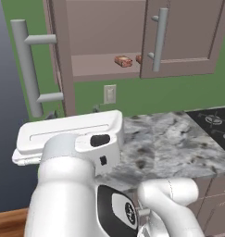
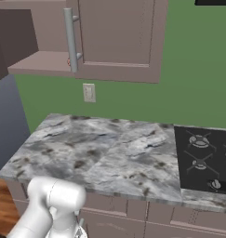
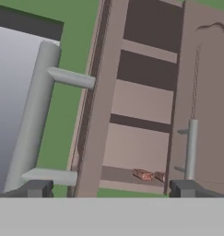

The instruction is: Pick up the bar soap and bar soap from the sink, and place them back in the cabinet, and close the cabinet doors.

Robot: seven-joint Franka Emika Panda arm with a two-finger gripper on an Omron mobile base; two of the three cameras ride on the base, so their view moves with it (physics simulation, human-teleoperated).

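My fingers [image 3: 39, 188] are spread wide and empty; both bar soaps [image 3: 143, 174] lie low-centre on the cabinet [image 3: 141, 101] shelf.

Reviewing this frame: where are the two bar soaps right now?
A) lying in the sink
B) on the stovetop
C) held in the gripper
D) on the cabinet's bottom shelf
D: both bar soaps lie side by side on the bottom shelf of the cabinet, one partly hidden behind the right door; the open gripper holds nothing.
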